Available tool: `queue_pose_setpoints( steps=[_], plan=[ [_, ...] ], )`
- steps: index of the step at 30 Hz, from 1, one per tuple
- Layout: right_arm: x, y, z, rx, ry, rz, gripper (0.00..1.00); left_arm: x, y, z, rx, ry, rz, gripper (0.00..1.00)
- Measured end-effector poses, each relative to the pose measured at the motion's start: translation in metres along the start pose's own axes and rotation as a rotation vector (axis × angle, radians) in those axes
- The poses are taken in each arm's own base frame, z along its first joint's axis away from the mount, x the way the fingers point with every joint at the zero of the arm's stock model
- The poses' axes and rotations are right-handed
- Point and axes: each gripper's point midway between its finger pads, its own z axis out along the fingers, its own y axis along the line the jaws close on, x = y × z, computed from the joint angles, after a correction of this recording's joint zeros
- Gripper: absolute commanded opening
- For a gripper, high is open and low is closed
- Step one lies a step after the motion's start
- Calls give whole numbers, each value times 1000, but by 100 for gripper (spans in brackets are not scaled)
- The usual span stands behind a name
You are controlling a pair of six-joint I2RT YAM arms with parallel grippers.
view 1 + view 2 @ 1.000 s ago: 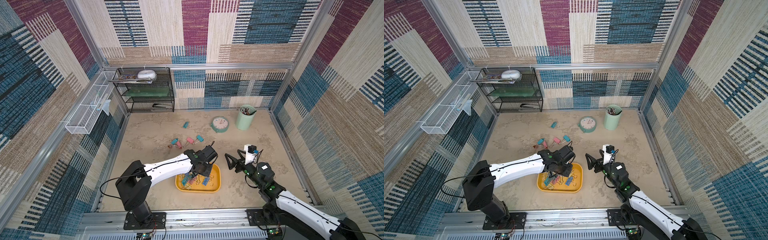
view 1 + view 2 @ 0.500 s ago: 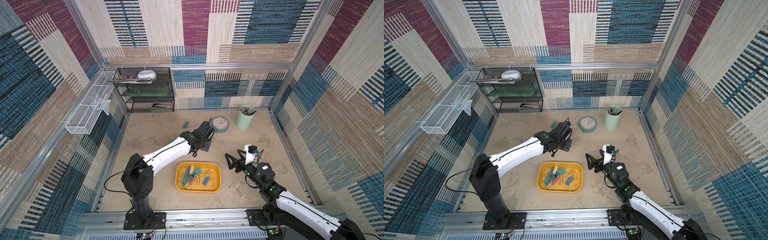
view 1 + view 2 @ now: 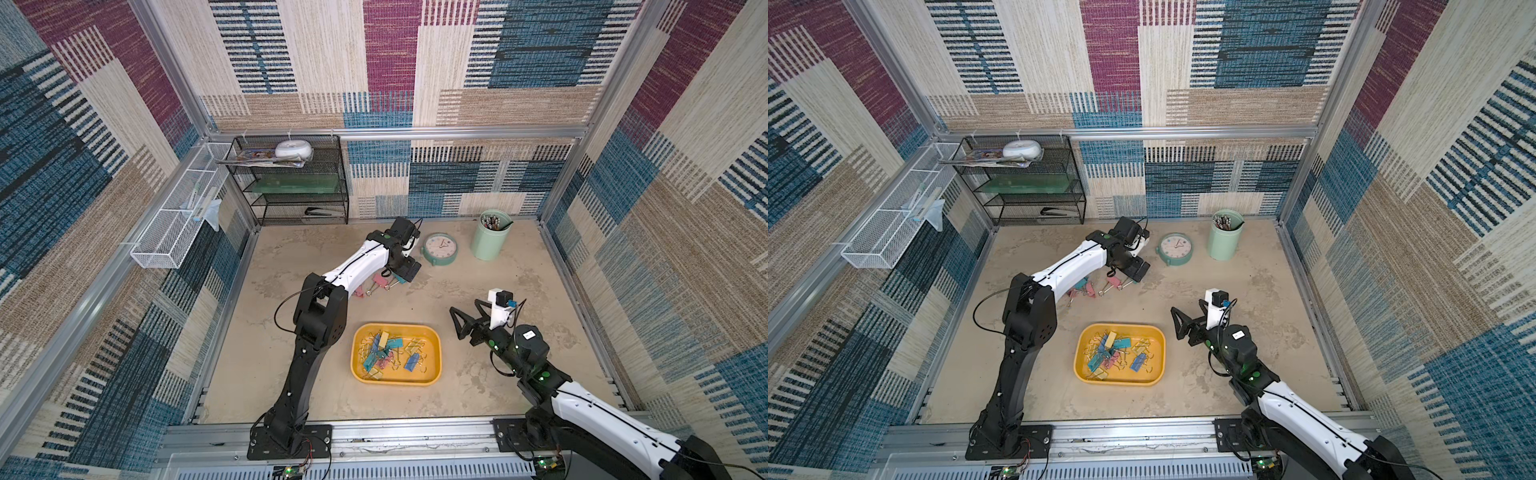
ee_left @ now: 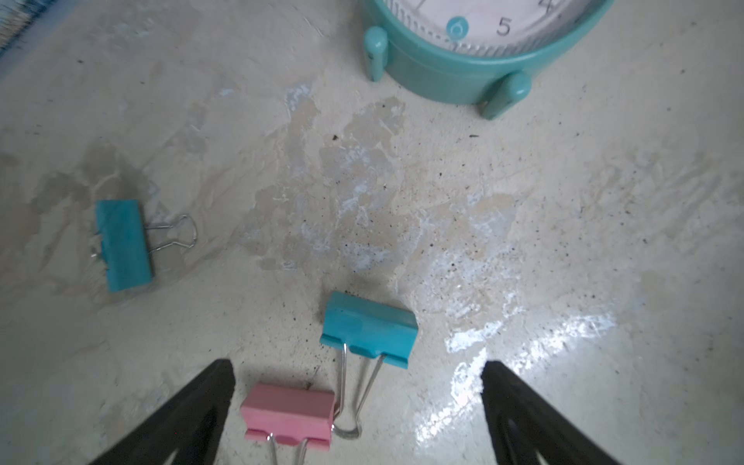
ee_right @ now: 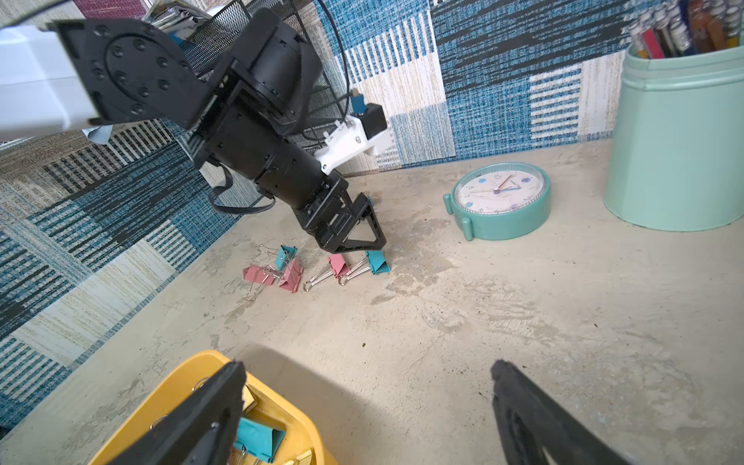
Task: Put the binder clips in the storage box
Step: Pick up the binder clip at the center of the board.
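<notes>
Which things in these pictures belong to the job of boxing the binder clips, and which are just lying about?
Belongs to the job:
- loose binder clips
- clips already boxed
- yellow storage box

Just lying about:
- teal clock
- mint pen cup
- black wire shelf
- white mesh basket

Yellow storage box point(image 3: 432, 368); pink, teal binder clips point(image 4: 368, 326).

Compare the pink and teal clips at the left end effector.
Colour: the pink clip is pastel pink, the teal clip blue-green. Position: the pink clip lies between the open left end effector's tips; the teal clip lies just beyond, nearer the clock. Both rest on the table, outside the storage box.
</notes>
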Motion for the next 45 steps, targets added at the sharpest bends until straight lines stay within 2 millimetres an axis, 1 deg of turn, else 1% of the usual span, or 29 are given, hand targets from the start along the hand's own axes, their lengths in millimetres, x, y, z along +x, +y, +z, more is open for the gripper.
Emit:
queue_pose_setpoints(
  steps=[5,7,8,10,13,17,25,27,29,32,35,40,43,45],
  plan=[
    [1,0,0,1,2,0,98,9,-1,26,79,55,53,99],
    [1,-1,1,2,5,-1,98,14,2,33,90,77,56,100],
    [2,-1,1,3,6,-1,98,17,2,36,100,86,58,98],
    [2,-1,1,3,6,-1,99,22,5,40,106,100,55,89],
    [2,-1,1,4,8,-1,98,27,5,44,113,115,55,74],
    [4,-2,1,6,13,-1,98,26,1,43,132,113,59,58],
    [4,-2,1,6,13,-1,98,25,-1,43,143,108,41,35],
    [4,-2,1,6,12,-1,98,26,-3,40,155,110,30,34],
    [4,-2,1,6,12,-2,98,28,-7,34,170,111,3,34],
    [3,-2,1,7,12,-3,98,26,-14,17,199,88,-43,34],
    [3,-2,1,9,11,-7,99,23,-22,-10,214,44,-90,34],
    [2,-3,1,12,7,-13,99,17,-42,-60,241,-57,-149,33],
    [2,-3,1,14,5,-13,99,26,-58,-90,271,-100,-190,33],
    [1,-3,1,13,2,-13,98,36,-70,-110,291,-131,-222,33]
  ],
)
